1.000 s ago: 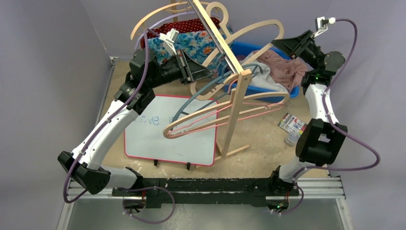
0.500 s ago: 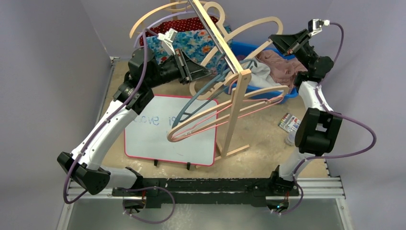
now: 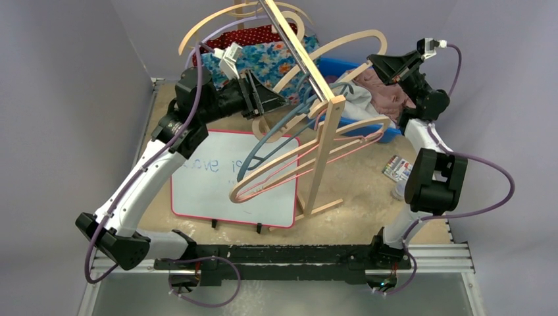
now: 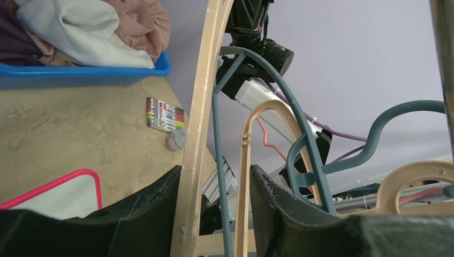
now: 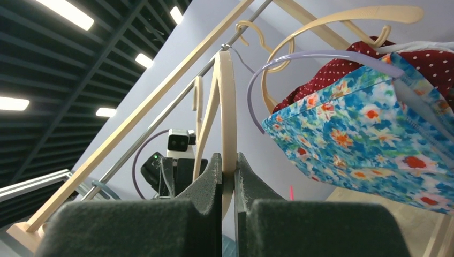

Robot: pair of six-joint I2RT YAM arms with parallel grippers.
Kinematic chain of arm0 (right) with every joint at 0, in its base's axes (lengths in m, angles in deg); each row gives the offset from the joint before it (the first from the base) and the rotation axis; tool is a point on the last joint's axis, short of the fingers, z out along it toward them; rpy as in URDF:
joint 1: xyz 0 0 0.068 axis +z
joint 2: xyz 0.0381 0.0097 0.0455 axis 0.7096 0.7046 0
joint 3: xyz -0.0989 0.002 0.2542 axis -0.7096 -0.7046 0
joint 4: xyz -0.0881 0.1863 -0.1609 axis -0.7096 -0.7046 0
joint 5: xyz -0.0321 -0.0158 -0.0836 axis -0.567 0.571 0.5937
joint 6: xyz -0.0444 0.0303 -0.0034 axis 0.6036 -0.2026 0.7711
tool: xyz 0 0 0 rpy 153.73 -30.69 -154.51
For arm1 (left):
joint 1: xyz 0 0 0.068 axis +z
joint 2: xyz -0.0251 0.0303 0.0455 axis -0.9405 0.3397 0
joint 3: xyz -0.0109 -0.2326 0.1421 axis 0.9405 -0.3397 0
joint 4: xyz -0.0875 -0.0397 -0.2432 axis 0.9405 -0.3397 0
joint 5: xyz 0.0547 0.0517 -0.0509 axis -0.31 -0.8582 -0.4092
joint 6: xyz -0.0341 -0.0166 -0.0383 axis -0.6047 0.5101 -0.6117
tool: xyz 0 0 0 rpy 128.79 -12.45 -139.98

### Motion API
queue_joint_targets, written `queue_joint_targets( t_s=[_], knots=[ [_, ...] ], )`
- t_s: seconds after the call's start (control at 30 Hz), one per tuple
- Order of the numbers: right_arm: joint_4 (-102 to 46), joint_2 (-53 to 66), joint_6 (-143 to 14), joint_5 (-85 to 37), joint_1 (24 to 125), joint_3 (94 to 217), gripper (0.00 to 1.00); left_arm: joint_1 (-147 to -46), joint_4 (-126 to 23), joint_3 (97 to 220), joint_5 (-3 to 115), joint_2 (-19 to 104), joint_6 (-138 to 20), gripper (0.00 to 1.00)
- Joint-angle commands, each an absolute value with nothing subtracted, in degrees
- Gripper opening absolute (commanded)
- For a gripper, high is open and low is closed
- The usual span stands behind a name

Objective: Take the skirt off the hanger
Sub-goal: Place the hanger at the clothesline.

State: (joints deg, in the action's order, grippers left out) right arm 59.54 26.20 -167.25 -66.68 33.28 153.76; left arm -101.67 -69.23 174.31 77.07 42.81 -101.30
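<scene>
Floral skirt (image 5: 364, 134) on lavender hanger (image 5: 332, 53), right gripper (image 5: 229, 160) pinching wooden hanger (image 5: 227, 96)

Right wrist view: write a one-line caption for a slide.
The right gripper is shut on a wooden hanger, with the floral skirt hanging beside it.

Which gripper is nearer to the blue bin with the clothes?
Right. The right gripper, shut on a wooden hanger, hangs above the far right part of the blue bin. The left gripper is left of the bin, outside it.
</scene>
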Motion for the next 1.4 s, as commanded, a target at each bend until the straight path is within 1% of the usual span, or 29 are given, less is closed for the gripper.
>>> queue_joint_targets(
  t_s=[0.0, 0.03, 0.1, 0.27, 0.4, 0.47, 0.63, 0.77, 0.9, 1.17, 1.37],
  knots=[
    [69.8, 22.2, -168.5, -63.2, 33.7, 152.0, 0.00, -101.9, -69.1, 178.3, 75.7, 39.8, -97.7, 0.47],
    [70.4, 22.1, -168.8, -62.9, 33.7, 151.4, 0.00, -101.8, -70.2, 178.5, 75.2, 39.6, -97.1, 0.50],
    [72.3, 21.7, -169.7, -61.9, 33.7, 150.2, 0.00, -101.9, -71.6, 179.1, 74.5, 39.3, -95.9, 0.52],
    [74.3, 20.7, -170.2, -60.5, 33.7, 149.0, 0.00, -101.9, -72.5, 179.5, 73.6, 38.3, -94.9, 0.53],
    [75.2, 20.2, -170.4, -58.2, 33.7, 148.5, 0.00, -101.9, -72.5, 179.9, 73.6, 38.3, -95.0, 0.49],
    [74.7, 19.4, -169.7, -57.8, 33.6, 147.8, 0.00, -101.9, -72.0, 180.2, 74.1, 38.4, -95.4, 0.43],
    [73.5, 18.2, -167.5, -58.3, 33.6, 146.5, 0.00, -101.9, -71.7, 181.5, 74.9, 38.5, -95.2, 0.34],
    [75.2, 17.8, -168.0, -57.9, 33.8, 144.7, 0.00, -101.9, -70.2, 182.0, 76.3, 37.9, -94.7, 0.32],
    [75.4, 17.3, -168.1, -58.6, 33.8, 143.9, 0.00, -101.9, -69.3, 181.9, 77.9, 37.2, -94.8, 0.26],
    [73.9, 17.5, -167.7, -61.7, 34.2, 145.9, 0.00, -101.9, -68.0, 178.8, 79.6, 34.3, -94.6, 0.26],
    [72.3, 17.8, -167.4, -63.6, 35.3, 146.8, 0.00, -101.9, -69.7, 176.6, 79.7, 33.0, -93.6, 0.27]
  ],
)
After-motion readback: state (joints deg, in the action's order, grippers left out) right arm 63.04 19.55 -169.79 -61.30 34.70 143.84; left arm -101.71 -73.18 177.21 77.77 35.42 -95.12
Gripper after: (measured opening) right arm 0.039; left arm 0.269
